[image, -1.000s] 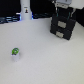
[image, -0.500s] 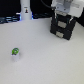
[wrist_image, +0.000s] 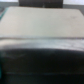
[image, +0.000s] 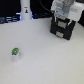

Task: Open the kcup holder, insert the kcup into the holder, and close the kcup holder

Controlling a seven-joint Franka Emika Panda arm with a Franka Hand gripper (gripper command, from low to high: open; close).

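White worktop (image: 45, 60) fills most of the exterior view, and nearest the camera, toward that view's left, stands the kcup (image: 15, 52), a small white pod with a green lid, upright and alone. Well apart from it, at the far right, sits the black kcup holder (image: 62, 27) with the Panda arm's end effector (image: 64, 16) directly above it. The wrist view shows only a large pale surface with blurred black below it, so whether the end effector is released or clenched cannot be told. The risk, I judge, is descending onto the box top and missing the small front handles.
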